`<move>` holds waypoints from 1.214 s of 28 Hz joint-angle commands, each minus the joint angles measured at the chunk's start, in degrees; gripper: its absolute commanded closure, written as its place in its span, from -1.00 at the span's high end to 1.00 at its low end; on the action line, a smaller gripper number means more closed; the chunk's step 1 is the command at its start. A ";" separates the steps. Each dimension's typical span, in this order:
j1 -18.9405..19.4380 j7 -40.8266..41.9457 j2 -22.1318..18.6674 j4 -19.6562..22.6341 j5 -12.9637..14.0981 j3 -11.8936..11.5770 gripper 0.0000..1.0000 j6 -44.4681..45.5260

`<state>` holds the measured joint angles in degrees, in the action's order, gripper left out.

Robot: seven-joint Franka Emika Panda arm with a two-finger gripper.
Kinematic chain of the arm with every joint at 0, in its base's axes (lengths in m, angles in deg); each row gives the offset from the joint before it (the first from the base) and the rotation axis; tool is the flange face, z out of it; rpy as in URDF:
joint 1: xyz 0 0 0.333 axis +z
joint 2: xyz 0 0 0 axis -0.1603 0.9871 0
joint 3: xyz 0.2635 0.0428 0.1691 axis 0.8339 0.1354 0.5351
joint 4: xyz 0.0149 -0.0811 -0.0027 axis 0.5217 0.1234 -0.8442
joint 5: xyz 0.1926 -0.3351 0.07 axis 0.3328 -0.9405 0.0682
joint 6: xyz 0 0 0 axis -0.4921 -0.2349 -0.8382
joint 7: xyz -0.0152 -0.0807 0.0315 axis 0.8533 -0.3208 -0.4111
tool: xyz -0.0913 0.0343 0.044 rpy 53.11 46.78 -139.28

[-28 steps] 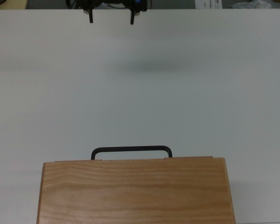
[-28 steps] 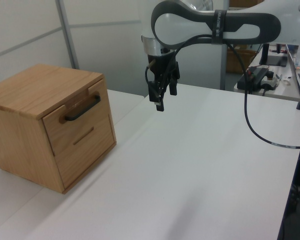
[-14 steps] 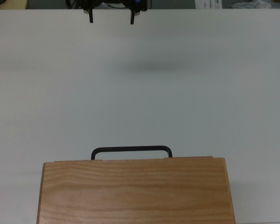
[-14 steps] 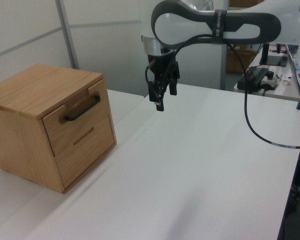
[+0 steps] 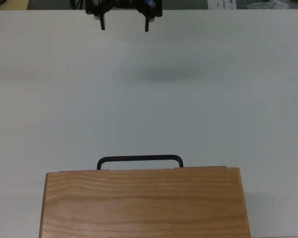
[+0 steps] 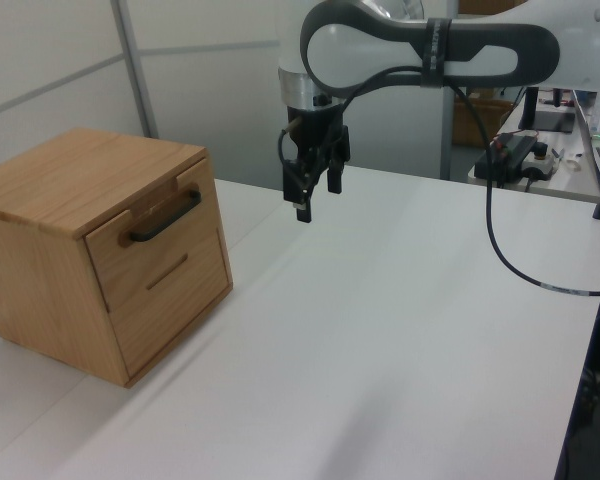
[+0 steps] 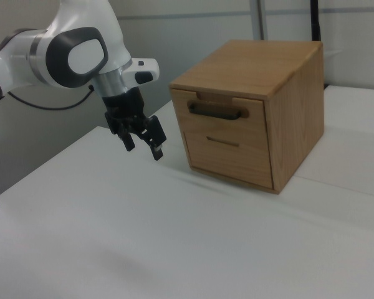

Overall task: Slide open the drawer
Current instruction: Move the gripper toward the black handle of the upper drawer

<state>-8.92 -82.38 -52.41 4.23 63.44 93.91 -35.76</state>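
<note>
The drawer (image 6: 152,232) was seen fully shut in the upper half of the front of the wooden cabinet (image 6: 75,178), its front panel flush with the cabinet face and its black bar handle (image 6: 166,216) standing proud of the panel. In the top view only the handle (image 5: 139,161) showed beyond the cabinet top (image 5: 144,203). The cabinet stood on the white table (image 6: 400,330).

The gripper (image 6: 314,194) hung in the air well apart from the cabinet, out in front of the drawer face and above the table, with its fingers apart and nothing between them; in the top view the two fingertips were seen spread at the far edge of the table from the cabinet (image 5: 124,25). In the right view the gripper (image 7: 143,143) was tilted, roughly level with the handle (image 7: 215,111).

The step in hand was judged to be the approach to the handle, with no contact yet made. For it to be done well, the open fingers would need to be brought to the middle of the bar and lined up so that the bar passed between them, then closed firmly. The pull would best be kept straight out from the cabinet face, so that the drawer did not bind and the cabinet was not dragged across the table.
</note>
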 commanded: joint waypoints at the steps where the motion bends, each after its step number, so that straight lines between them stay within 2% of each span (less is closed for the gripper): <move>1: -0.13 -12.34 -0.23 1.25 4.50 -0.21 1.00 -3.57; 2: -0.13 -15.85 -0.14 1.25 4.86 -0.21 1.00 -4.45; 3: -0.13 -23.98 -0.06 1.51 5.04 -0.21 1.00 -6.98; 8: -0.57 -44.41 1.17 1.52 4.51 -0.38 1.00 -13.59; 9: -1.00 -51.59 1.78 1.25 4.25 -0.38 1.00 -14.91; 14: -1.18 -63.14 2.93 1.25 2.76 -0.30 1.00 -17.90; 24: -1.27 -75.47 6.18 0.99 0.65 0.06 1.00 -26.69; 30: -0.83 -77.67 9.08 -1.21 0.03 0.23 1.00 -30.19; 34: -0.57 -78.82 10.31 -1.30 -2.16 0.23 1.00 -34.95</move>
<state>-9.97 -158.23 -44.53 4.57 64.04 93.90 -66.10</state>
